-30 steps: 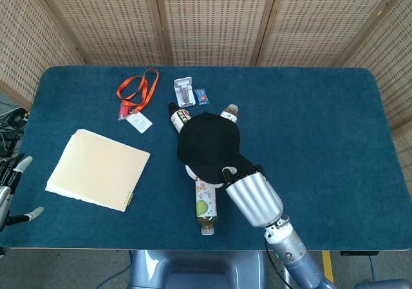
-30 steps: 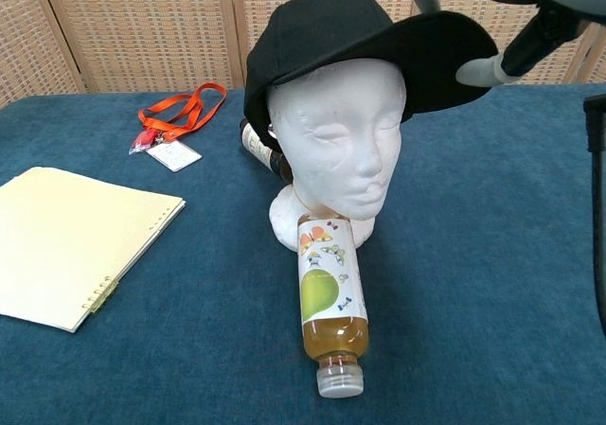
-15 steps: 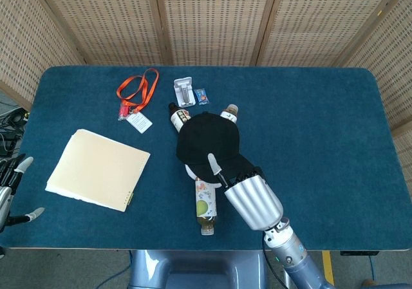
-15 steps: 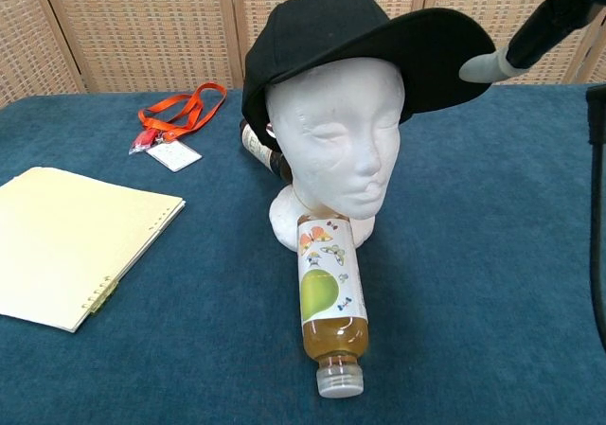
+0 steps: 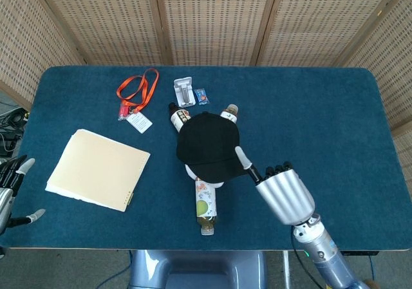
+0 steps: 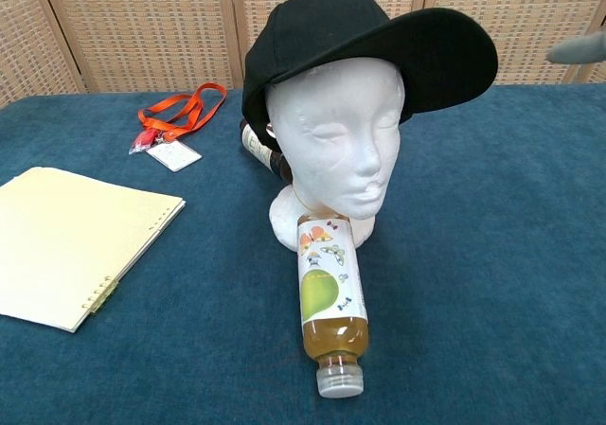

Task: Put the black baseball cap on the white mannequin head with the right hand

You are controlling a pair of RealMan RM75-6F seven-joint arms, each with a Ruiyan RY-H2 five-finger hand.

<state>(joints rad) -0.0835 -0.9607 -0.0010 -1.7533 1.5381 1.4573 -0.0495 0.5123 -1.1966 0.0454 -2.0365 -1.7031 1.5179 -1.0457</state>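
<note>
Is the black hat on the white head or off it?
On. The black baseball cap sits atop the white mannequin head, brim forward; the right hand is clear of it.

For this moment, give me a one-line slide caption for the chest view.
Black baseball cap sits on the white mannequin head, a juice bottle lying in front on the blue table.

Matt black cloth cap (image 6: pixel 360 42), chalky white foam-like mannequin head (image 6: pixel 331 146), napped blue cloth table (image 6: pixel 492 255), glossy plastic bottle (image 6: pixel 329 302)
</note>
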